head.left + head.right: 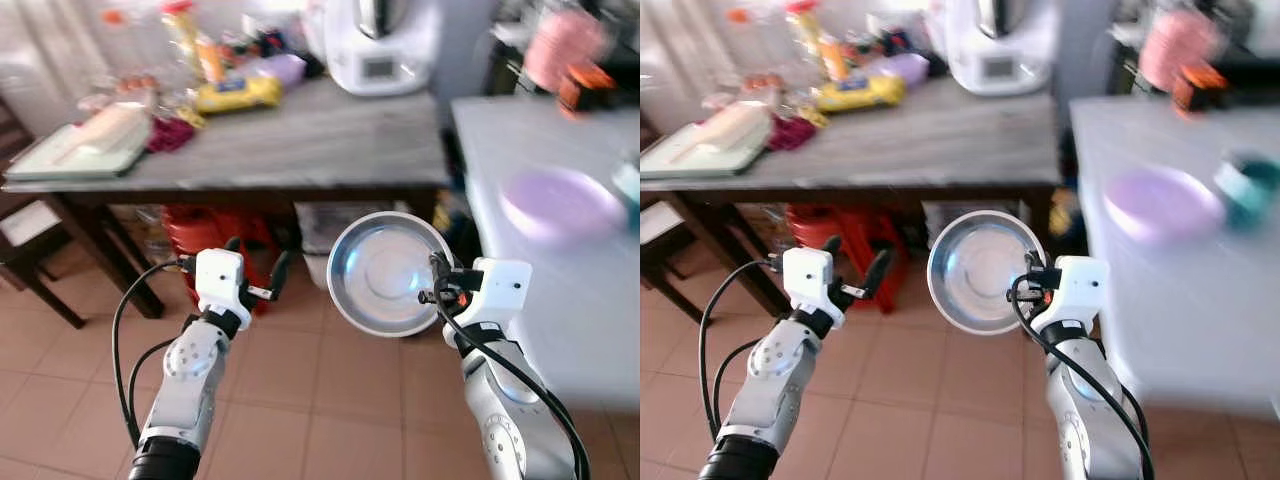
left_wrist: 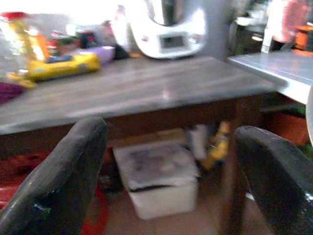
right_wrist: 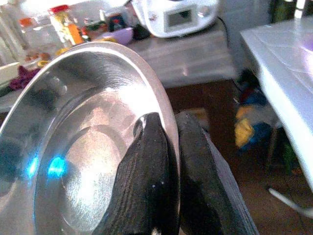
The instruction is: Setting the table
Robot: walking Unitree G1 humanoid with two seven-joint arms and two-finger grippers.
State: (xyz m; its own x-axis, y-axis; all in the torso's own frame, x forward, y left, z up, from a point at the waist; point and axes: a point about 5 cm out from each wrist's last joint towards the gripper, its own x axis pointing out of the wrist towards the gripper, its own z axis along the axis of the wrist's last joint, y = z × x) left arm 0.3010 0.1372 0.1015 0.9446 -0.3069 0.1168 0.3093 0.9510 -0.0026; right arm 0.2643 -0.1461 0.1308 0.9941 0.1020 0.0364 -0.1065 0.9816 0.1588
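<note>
I am carrying a steel bowl (image 1: pixel 383 272), its rim pinched between the fingers of my right gripper (image 1: pixel 437 283) and held over the floor, just short of the white table (image 1: pixel 590 310) on my right. My left gripper (image 1: pixel 262 262) hangs spread and empty. Next I judge I must reach over that table and set the bowl down flat near the purple plate (image 1: pixel 561 205), whose blurred outline makes its exact place hard to fix.

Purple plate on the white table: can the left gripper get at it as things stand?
Probably not. The plate lies far right on the white table, beyond the right gripper and its steel bowl; the open left gripper is far across.
</note>
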